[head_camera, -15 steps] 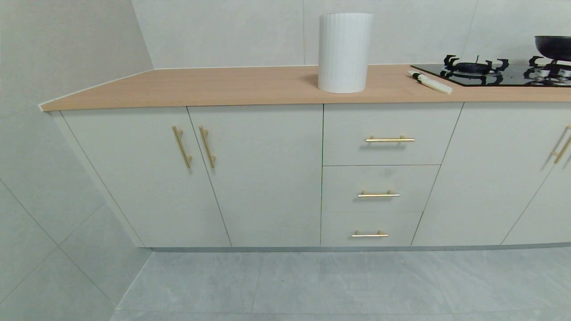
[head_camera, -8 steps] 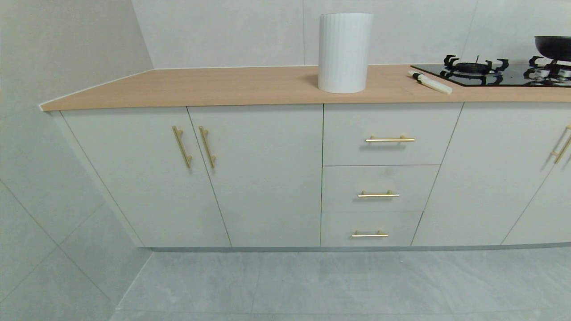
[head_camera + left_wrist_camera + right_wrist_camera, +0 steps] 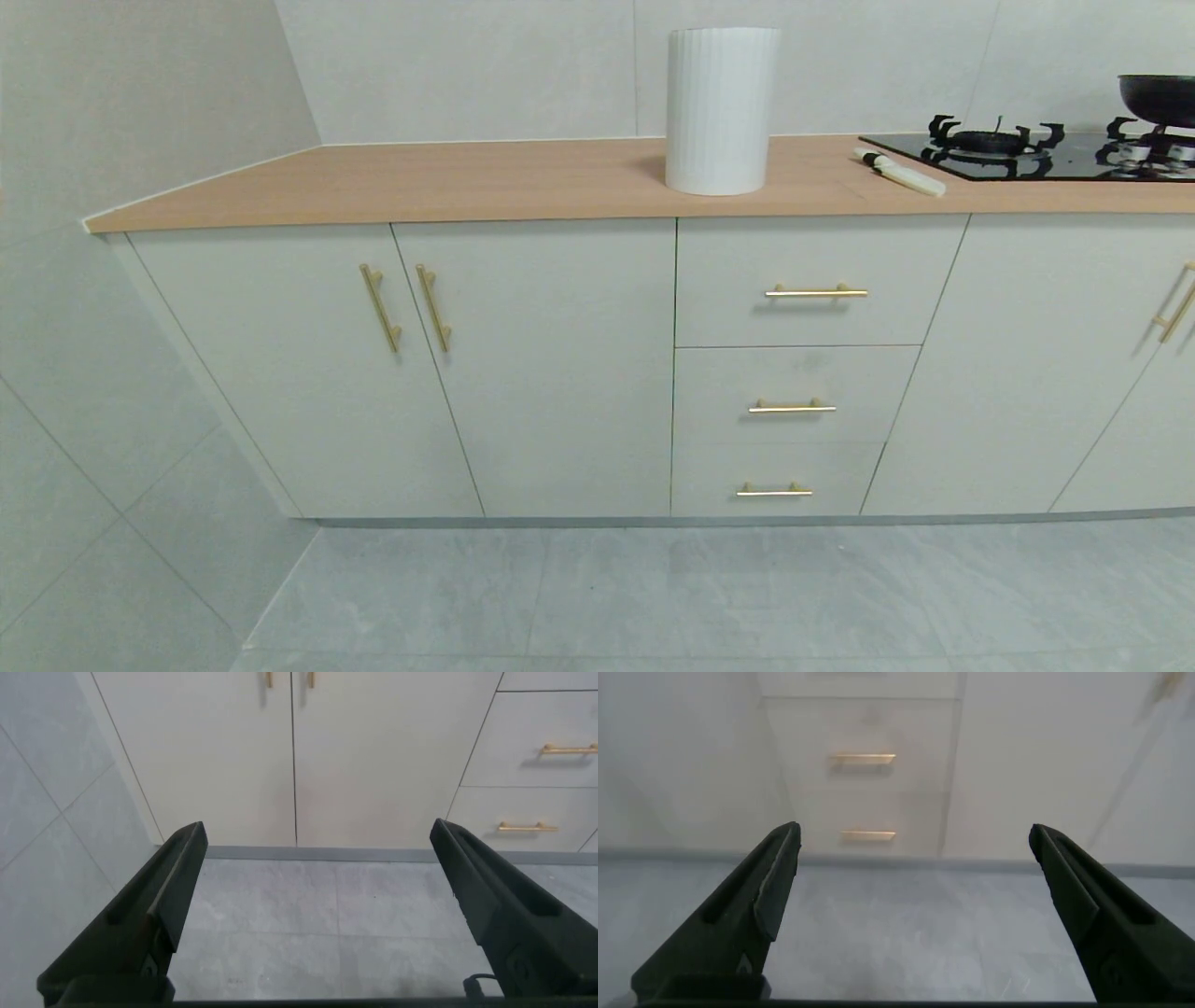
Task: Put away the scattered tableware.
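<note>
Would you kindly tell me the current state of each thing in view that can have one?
left pincer, open, empty.
right pincer, open, empty.
double doors, shut.
three drawers, all shut.
white canister, upright on the counter.
knife, lying flat beside the hob.
pan, sitting on the hob.

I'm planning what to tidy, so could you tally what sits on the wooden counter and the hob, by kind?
Tall white ribbed cylindrical container: 1
Cream-coloured knife with a dark band: 1
Black pan on the black glass gas hob: 1
Total: 3
</note>
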Controlling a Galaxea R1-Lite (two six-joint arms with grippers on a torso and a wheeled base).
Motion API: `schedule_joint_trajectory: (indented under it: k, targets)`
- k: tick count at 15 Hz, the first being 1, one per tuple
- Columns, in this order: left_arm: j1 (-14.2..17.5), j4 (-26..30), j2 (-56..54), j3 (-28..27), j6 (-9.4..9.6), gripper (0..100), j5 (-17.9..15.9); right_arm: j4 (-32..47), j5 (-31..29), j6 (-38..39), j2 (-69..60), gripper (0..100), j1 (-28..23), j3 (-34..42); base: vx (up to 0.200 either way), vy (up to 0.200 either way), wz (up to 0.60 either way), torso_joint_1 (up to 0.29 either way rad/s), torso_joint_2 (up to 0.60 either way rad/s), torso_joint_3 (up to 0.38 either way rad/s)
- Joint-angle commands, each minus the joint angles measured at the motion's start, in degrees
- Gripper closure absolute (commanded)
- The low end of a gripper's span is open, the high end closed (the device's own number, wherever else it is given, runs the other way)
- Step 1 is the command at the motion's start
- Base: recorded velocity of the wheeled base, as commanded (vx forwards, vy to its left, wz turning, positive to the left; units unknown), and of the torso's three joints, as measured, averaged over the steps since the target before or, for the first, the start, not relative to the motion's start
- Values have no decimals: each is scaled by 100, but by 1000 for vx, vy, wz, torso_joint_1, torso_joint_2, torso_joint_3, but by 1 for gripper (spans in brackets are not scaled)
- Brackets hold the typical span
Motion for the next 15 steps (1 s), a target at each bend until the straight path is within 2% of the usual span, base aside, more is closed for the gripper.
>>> schedule_joint_trajectory:
  k: [1, 11, 15]
  targets:
    - [0, -1, 0, 0, -2, 0, 1, 1, 17, 5, 11, 0, 0, 2, 0, 0, 0, 0, 0, 0]
    - [0, -1, 0, 0, 7, 0, 1, 1, 0, 22, 11, 0, 0, 2, 0, 0, 0, 0, 0, 0]
    - [0, 8, 0, 0, -2, 0, 1, 1, 0, 22, 11, 0, 0, 2, 200, 0, 0, 2, -1, -1]
